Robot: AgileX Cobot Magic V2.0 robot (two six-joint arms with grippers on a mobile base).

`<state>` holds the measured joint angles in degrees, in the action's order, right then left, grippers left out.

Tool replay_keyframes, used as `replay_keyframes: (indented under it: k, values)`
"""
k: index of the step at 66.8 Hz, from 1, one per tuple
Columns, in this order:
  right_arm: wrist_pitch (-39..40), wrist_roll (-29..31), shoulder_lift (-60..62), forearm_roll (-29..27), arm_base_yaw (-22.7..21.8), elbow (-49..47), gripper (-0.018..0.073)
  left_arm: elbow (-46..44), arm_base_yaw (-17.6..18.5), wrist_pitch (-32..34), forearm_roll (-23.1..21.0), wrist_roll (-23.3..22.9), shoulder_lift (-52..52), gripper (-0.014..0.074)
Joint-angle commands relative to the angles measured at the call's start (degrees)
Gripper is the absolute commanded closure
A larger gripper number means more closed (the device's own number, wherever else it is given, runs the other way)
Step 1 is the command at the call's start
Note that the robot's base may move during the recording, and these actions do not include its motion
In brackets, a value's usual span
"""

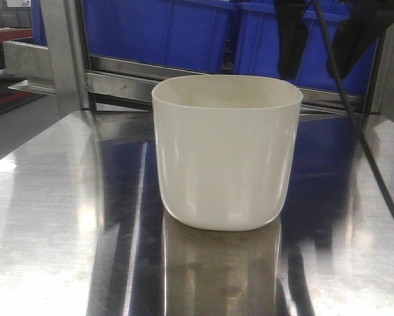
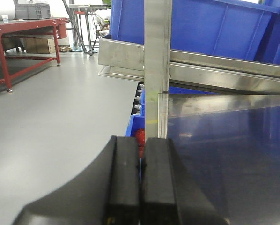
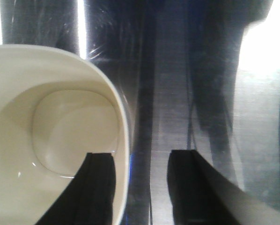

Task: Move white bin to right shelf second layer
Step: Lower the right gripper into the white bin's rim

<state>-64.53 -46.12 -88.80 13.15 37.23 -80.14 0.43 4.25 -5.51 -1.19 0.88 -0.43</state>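
The white bin (image 1: pixel 226 155) stands upright on a shiny steel tabletop (image 1: pixel 58 217), and I see nothing inside it. In the right wrist view I look down into the white bin (image 3: pixel 60 126). My right gripper (image 3: pixel 141 157) is open and still above the bin's right wall, with neither finger (image 3: pixel 99 187) inside the rim yet. From the front, the right gripper (image 1: pixel 313 74) hangs just above the bin's right rim. My left gripper (image 2: pixel 141 159) is shut on nothing, off the table's left edge. I cannot tell which rack level is the right shelf second layer.
Behind the bin a steel-barred rack level (image 1: pixel 128 69) carries blue crates (image 1: pixel 164 29). A steel upright post (image 2: pixel 157 56) stands at the table's left corner. A black cable (image 1: pixel 368 151) crosses the right side. A red-framed table (image 2: pixel 23 33) stands on the open grey floor to the left.
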Motion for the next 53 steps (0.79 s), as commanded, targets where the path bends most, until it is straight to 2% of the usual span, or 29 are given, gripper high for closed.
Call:
replay_keyframes:
  k: [1, 53]
  values:
    - [2.81, 0.01, 1.09, 0.95, -0.03, -2.08, 0.0178, 2.11, 0.06, 4.96, -0.46, -0.17, -1.03, 0.0512]
    - [4.08, -0.97, -3.79, -2.17, -0.99, 0.46, 0.0178, 2.11, 0.06, 4.96, -0.46, -0.17, -1.03, 0.0512]
